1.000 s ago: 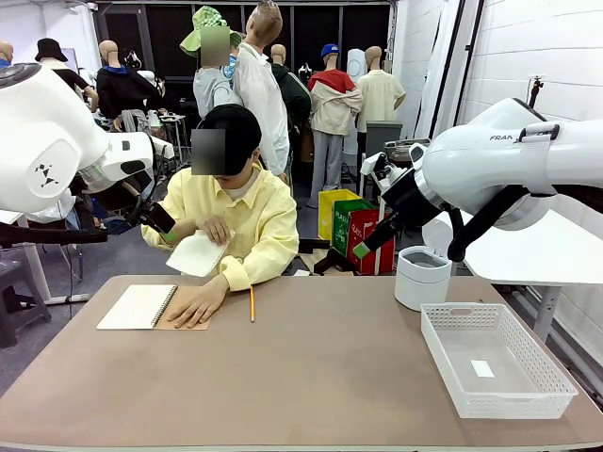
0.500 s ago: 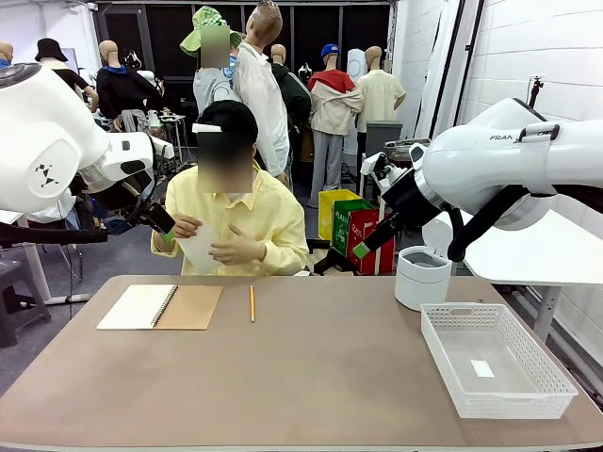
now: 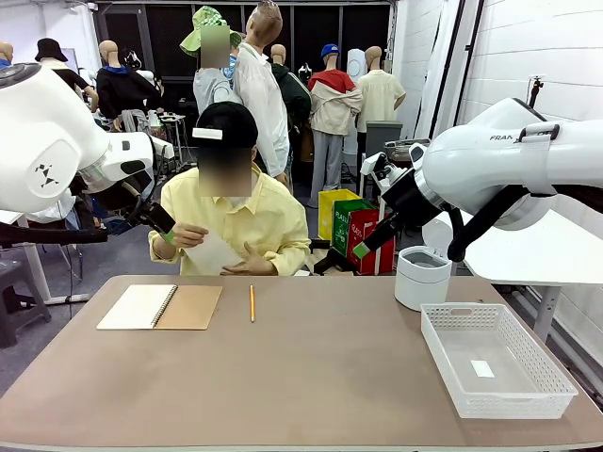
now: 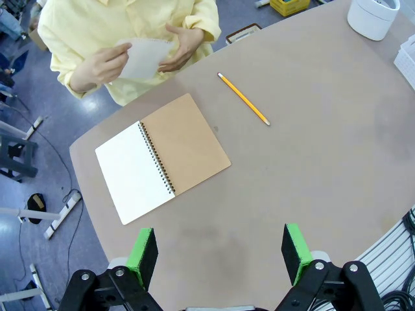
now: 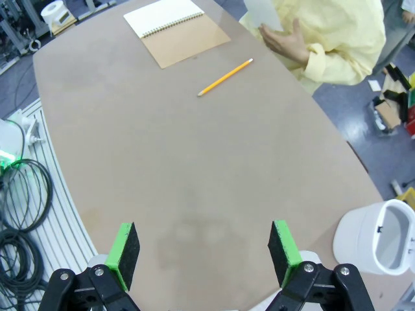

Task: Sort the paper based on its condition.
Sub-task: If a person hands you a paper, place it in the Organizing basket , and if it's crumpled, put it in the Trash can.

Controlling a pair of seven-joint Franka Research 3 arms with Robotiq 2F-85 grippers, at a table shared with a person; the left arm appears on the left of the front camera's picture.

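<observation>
A person in a yellow shirt at the far side holds a white sheet of paper (image 3: 215,252) in both hands above the table edge; the paper (image 4: 144,57) sits between the hands in the left wrist view, and the paper (image 5: 262,11) is at the top edge of the right wrist view. My left gripper (image 4: 220,249) hangs open high above the table's left part, nothing between its green pads. My right gripper (image 5: 204,253) is open too, high over the table's right side, empty. In the front view both arms are raised off the table, the left gripper (image 3: 162,229) near the person's shoulder.
An open spiral notebook (image 3: 158,307) with a tan cover lies at the far left, a yellow pencil (image 3: 252,303) beside it. A white bin (image 3: 421,276) stands at the far right, and a white mesh basket (image 3: 495,359) holding a small white scrap sits in front of it.
The person has lifted one hand off the notebook, sat upright and now holds the sheet in front of the chest. Both arms have stayed still.
</observation>
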